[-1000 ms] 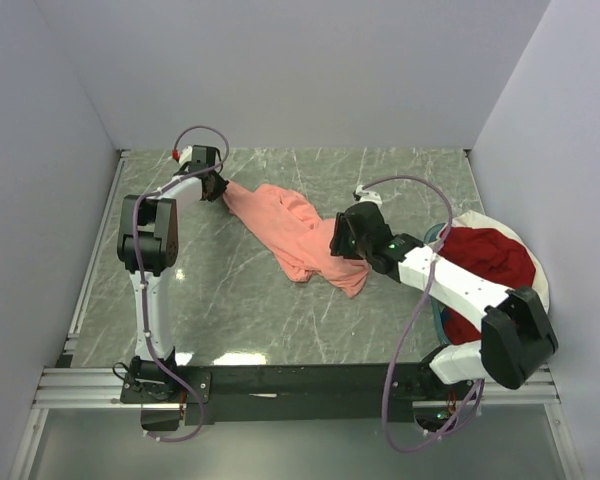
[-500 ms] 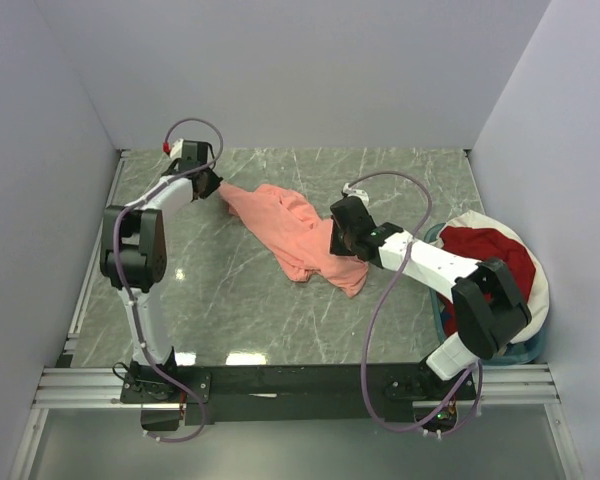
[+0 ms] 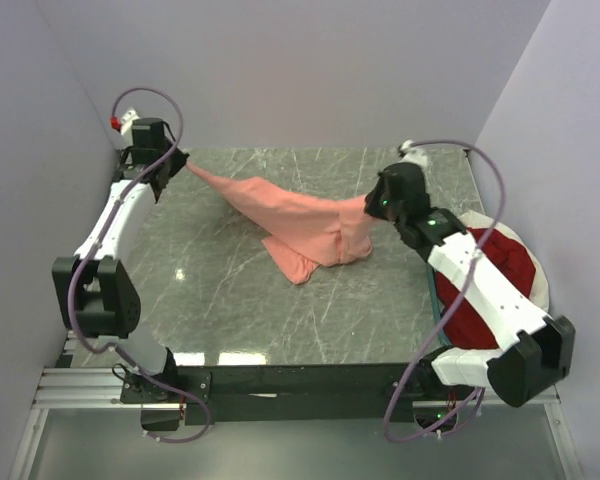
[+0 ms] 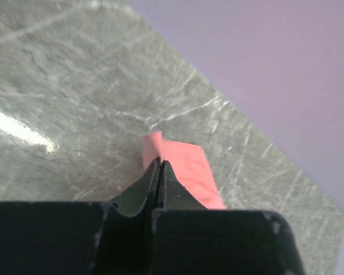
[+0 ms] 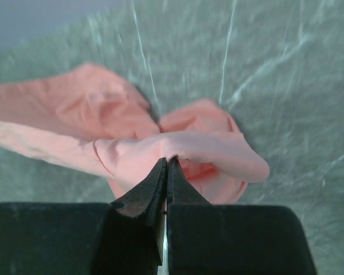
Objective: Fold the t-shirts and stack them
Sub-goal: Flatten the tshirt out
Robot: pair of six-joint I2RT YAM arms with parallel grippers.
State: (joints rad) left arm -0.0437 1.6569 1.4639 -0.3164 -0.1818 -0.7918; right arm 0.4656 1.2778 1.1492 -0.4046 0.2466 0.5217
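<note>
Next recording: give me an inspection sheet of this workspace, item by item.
Surface: grey marbled table, some light glare.
Job's things: salmon-pink t-shirt unfolded, stretched between both grippers, lower part resting on the table; dark red t-shirt heaped in the basket.
Clutter: nothing seen.
Grippers: left gripper shut on the pink shirt's left end; right gripper shut on its right end.
Cables: purple cables loop over both arms, off the cloth.
Surroundings: plain pale walls on three sides.
</note>
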